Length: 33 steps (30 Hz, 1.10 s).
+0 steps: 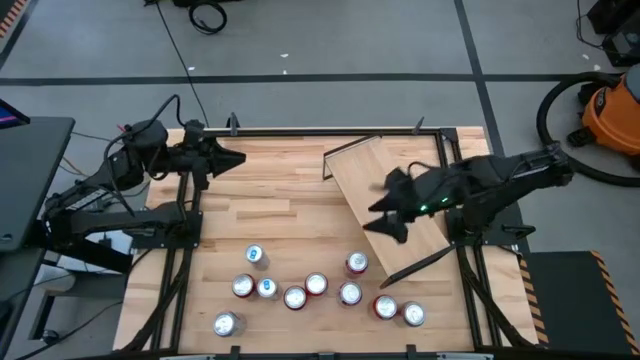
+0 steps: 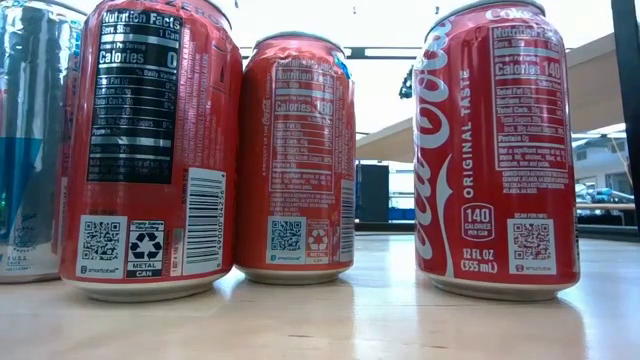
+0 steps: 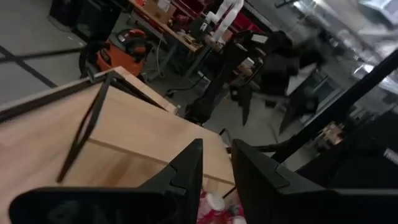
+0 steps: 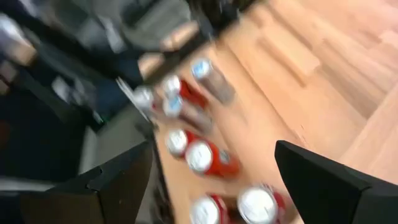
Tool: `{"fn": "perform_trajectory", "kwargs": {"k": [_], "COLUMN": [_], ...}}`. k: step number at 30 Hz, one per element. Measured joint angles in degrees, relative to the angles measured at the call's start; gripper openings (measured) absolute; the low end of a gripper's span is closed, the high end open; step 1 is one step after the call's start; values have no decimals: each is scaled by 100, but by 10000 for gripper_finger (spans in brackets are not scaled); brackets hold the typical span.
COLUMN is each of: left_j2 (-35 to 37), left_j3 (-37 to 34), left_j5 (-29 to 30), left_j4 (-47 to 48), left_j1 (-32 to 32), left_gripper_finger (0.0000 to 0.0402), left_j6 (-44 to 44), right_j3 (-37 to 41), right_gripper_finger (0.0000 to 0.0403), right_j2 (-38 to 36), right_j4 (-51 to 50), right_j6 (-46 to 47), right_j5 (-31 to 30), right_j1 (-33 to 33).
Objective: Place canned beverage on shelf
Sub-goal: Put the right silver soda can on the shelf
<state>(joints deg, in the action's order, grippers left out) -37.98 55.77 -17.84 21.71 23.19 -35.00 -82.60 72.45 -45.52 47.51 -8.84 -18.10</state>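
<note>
Tabletop [image 1: 260,210] holds cans [image 1: 316,285] near shelf [image 1: 385,205].

Right red can [image 2: 495,150] reads "Original Taste, 140 calories"; left can [image 2: 150,150] "Calories 0".

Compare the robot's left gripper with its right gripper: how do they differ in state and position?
The left gripper is only slightly open, while the right gripper is open. The left gripper sits near the table's far left side, away from the shelf; the right gripper hangs over the shelf, nearer the cans. Both are dark, two-fingered and hold nothing.
</note>
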Motion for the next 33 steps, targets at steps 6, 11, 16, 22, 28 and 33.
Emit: {"fn": "perform_trajectory", "kwargs": {"k": [6,11,16,22,28,33], "left_j2": [-33,-19,-92,-309,-579,-721], "left_j3": [-2,7,6,0,2,0], "left_j5": [9,757,1461,2148,2756,2813], "left_j4": [-1229,-1593,-1208,-1045,-1063,-1003], "left_j1": [-575,-1322,-1997,-2864,-3414,-3509], "left_gripper_finger": [94,94,94,94,94,94], "left_j6": [-524,-536,-581,-640,-738,-911], "right_j3": [-677,-989,-1007,-1007,-1009,-1009], "right_gripper_finger": [348,348,348,348,348,348], "right_j2": [881,1430,1852,2131,1952,1894], "right_j4": [-798,-1128,-1165,-1199,-1467,-1717], "right_j6": [-403,-929,-1422,-1049,-330,280], "right_j5": [712,762,769,1545,1428,1130], "right_j1": [-172,-420,-493,-697,-1465,-2215]}}
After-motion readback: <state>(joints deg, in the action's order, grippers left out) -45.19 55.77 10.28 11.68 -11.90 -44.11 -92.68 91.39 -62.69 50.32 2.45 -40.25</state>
